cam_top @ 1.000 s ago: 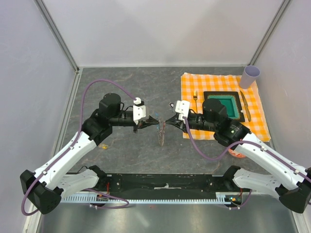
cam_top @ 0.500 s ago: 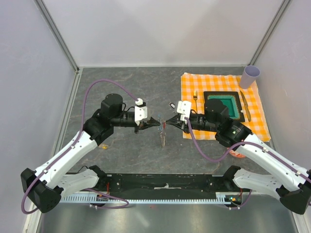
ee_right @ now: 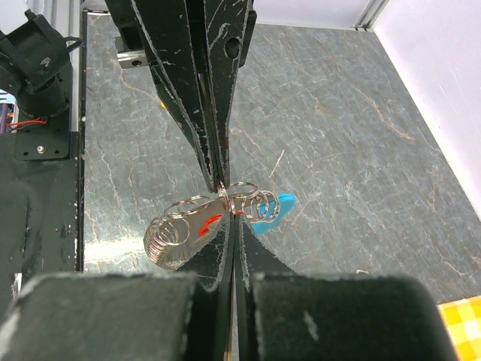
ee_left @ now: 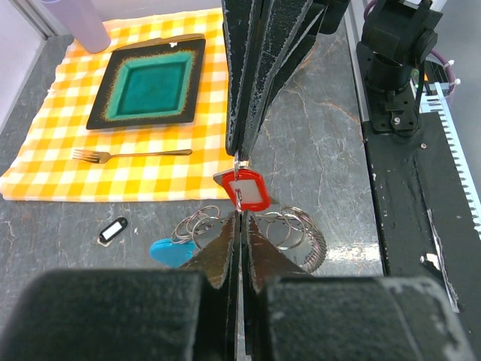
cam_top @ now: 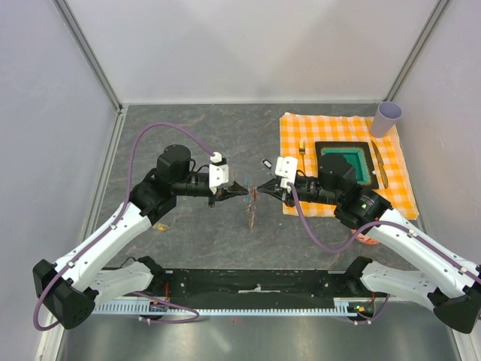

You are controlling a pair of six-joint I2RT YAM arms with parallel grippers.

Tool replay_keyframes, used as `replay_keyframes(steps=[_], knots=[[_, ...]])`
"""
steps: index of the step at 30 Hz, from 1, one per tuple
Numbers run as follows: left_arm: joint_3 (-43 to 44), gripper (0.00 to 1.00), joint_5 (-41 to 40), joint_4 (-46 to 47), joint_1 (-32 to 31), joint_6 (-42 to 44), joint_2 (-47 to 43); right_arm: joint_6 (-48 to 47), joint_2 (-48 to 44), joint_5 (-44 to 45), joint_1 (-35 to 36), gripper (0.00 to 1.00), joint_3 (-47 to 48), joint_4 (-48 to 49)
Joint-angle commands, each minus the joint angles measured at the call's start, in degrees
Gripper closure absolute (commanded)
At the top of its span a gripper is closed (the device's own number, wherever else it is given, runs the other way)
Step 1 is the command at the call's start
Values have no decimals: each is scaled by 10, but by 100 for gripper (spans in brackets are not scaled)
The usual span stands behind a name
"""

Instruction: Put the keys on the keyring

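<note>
The two grippers are almost tip to tip above the grey table in the top view. My left gripper [cam_top: 243,191] is shut on the keyring [cam_top: 250,214], whose fine metal loops hang below. In the left wrist view the loops [ee_left: 302,229] and the blue piece [ee_left: 169,250] spread either side of my left gripper [ee_left: 240,218]. My right gripper [cam_top: 261,189] is shut on the key [cam_top: 254,194]. Its red head [ee_left: 249,189] hangs between both tips. In the right wrist view my right gripper [ee_right: 231,218] touches the loops [ee_right: 171,232] beside the blue piece [ee_right: 274,209].
An orange checked cloth [cam_top: 394,192] at the right holds a green plate [cam_top: 361,147], a fork [cam_top: 302,150] and a knife [cam_top: 380,174]. A lilac cup [cam_top: 388,118] stands at its far corner. A black-and-white fob [cam_top: 267,163] lies near the cloth's left edge.
Both grippers have barely moved and still keep a small gap between their tips over the hanging chain. The fob is still in view beside the right wrist.
</note>
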Motion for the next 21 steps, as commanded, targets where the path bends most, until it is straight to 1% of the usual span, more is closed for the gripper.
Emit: replay_keyframes(steps=[1,21], knots=[[4,98,5,29,-4,6,-13,-7,-5,6,1,100,6,27],[3,98,11,35,-4,0,-13,-13,7,-4,1,100,10,10]])
